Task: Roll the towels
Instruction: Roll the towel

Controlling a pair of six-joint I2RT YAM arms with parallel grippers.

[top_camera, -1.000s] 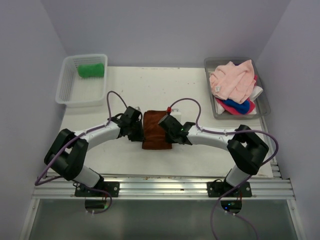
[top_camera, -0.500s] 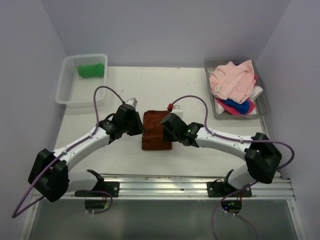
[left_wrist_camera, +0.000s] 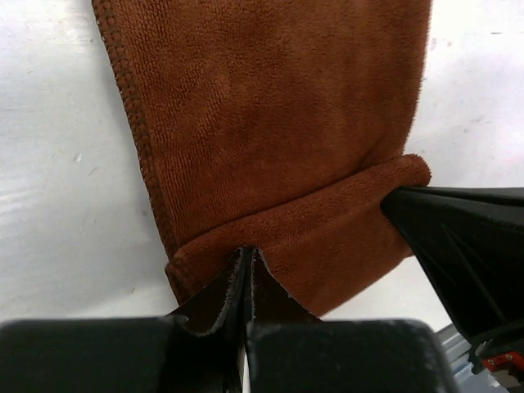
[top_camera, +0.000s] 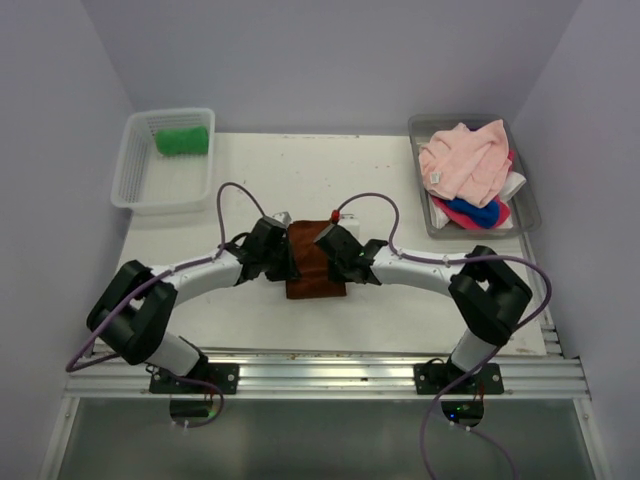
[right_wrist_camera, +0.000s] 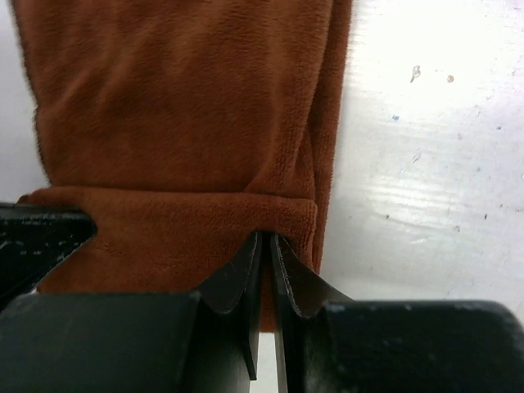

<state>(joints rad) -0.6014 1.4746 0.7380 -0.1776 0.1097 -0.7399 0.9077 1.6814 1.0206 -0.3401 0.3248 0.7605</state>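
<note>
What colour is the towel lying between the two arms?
The towel is rust brown, clearest in the left wrist view.

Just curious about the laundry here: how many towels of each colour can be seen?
brown towel: 1
green towel: 1
pink towel: 1
blue towel: 1
magenta towel: 1
white towel: 1
Total: 6

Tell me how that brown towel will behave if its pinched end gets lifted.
Probably floppy: the brown towel bends into a soft fold where the left pincer and right pincer pinch it. Its fuzzy pile likely resists slipping. The free end would probably sag.
</note>
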